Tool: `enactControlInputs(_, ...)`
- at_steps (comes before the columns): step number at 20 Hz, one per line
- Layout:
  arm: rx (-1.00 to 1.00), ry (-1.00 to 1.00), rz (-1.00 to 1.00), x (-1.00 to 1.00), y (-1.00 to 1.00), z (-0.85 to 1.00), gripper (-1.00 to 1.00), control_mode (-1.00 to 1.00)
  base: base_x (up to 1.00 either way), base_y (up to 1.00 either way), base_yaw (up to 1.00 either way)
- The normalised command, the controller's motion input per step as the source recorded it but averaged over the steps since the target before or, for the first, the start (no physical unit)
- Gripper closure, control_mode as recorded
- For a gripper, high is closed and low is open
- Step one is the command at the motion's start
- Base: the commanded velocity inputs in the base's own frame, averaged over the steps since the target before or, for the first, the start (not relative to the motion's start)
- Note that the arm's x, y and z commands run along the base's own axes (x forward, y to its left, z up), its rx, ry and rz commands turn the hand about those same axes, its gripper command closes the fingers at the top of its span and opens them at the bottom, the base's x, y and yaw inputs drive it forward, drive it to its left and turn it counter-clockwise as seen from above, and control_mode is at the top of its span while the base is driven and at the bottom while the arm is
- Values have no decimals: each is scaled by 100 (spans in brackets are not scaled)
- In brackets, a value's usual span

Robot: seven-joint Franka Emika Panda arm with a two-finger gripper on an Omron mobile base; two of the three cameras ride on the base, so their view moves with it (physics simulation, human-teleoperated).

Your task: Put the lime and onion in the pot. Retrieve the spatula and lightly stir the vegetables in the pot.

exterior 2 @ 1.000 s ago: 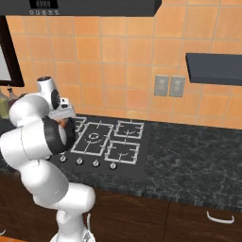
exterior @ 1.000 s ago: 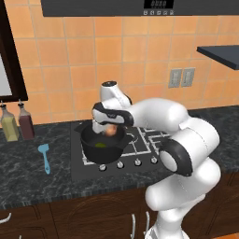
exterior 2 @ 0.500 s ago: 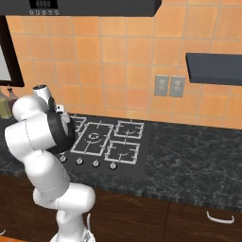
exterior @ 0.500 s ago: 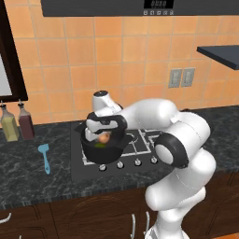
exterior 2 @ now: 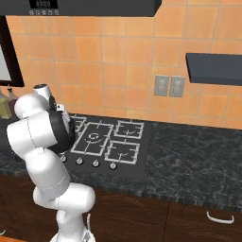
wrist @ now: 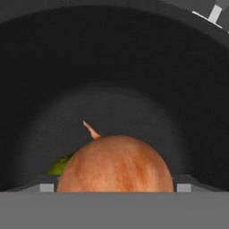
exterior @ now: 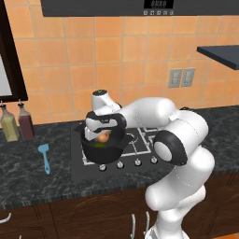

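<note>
**Onion held over the black pot**

Onion (wrist: 115, 163) sits between the claw's (exterior: 104, 136) fingers, which are closed on its sides. In the hand view it is close up, its stem tip up, above the dark inside of the pot (wrist: 116, 71). Lime (wrist: 59, 165) peeks out from behind the onion's left, on the pot floor. In the left base view the onion (exterior: 103, 137) hangs just over the pot (exterior: 105, 151), which stands on the stove (exterior: 140, 149). Left of it the spatula (exterior: 45, 156) lies flat on the dark counter (exterior: 28, 179), well apart from the pot. Two bottles (exterior: 17, 124) stand by the wall.
</note>
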Motion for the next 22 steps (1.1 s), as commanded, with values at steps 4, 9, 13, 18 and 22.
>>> enactControlInputs(4, 3, -4, 0, 0, 0, 3, -100, -100, 0, 0, 0)
enactControlInputs(9, 11, -7, 0, 0, 0, 33, -100, -100, 0, 0, 0)
enactControlInputs(13, 6, 1, -1, -11, -5, 24, -100, -100, 0, 0, 0)
enactControlInputs(18, 0, 3, -18, -53, -48, 89, -100, -100, 0, 0, 0)
enactControlInputs(22, -3, 17, -32, -73, -92, 66, -100, -100, 0, 0, 0)
